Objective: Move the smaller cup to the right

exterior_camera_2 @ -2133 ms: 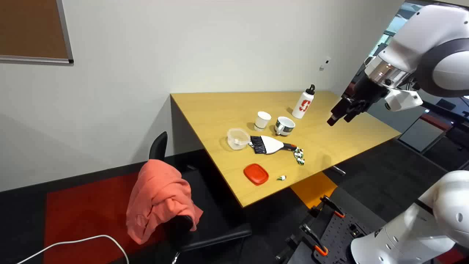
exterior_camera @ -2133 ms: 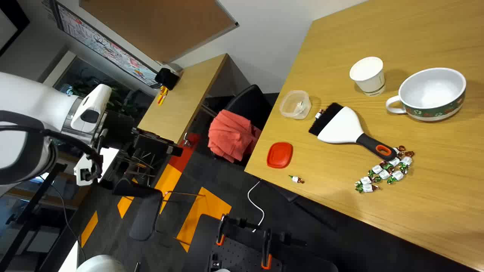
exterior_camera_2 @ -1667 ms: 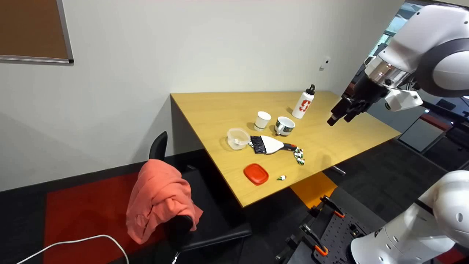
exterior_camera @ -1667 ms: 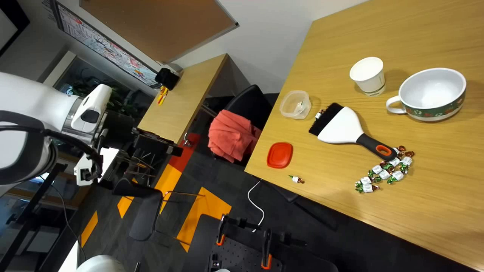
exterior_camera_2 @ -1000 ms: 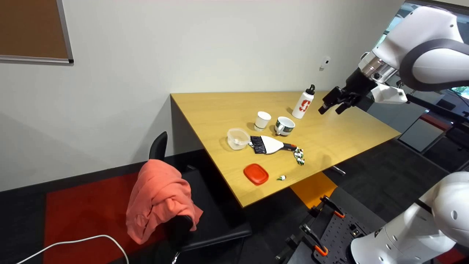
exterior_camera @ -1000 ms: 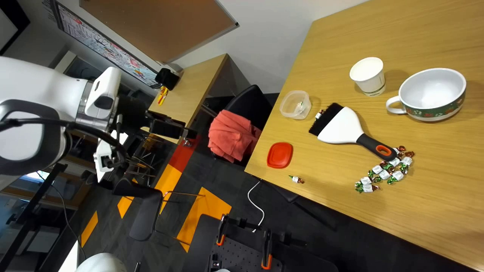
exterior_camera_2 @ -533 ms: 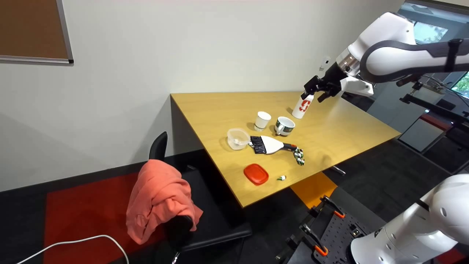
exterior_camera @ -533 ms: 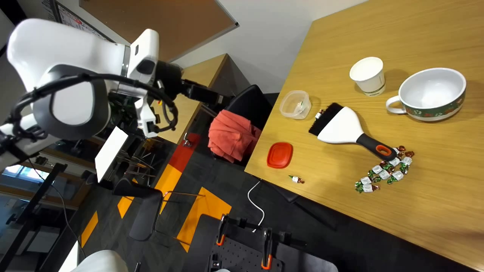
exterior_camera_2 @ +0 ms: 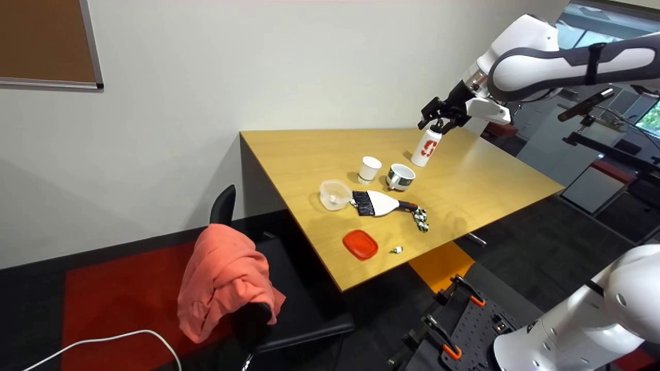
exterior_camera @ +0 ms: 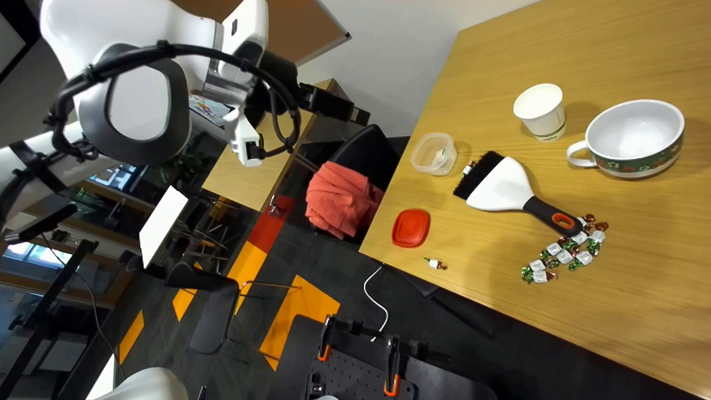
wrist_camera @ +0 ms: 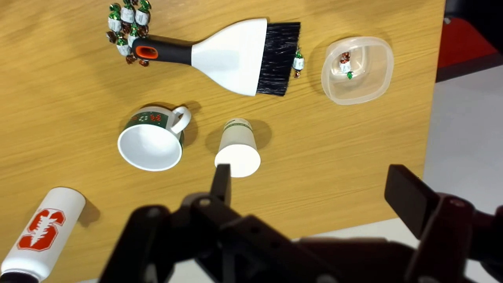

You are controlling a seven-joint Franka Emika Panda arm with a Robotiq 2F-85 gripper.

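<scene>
The smaller cup is plain white with a thin dark band near its base. It stands upright on the table, also seen in an exterior view and in the wrist view. The wider white cup with handle and green band stands beside it, also in the wrist view. My gripper is open and empty, its fingers wide apart. In the wrist view its left fingertip overlaps the smaller cup's rim. In an exterior view the gripper is high above the table at the bottle's cap, apart from both cups.
A white bottle with a red logo stands behind the wider cup. A white brush, several candies, a clear container and a red lid lie nearer the table's edge. A coral cloth hangs on a chair.
The arm and gripper have swung across, right and up in an exterior view, left and up in the other, to above the bottle. The cups have not moved.
</scene>
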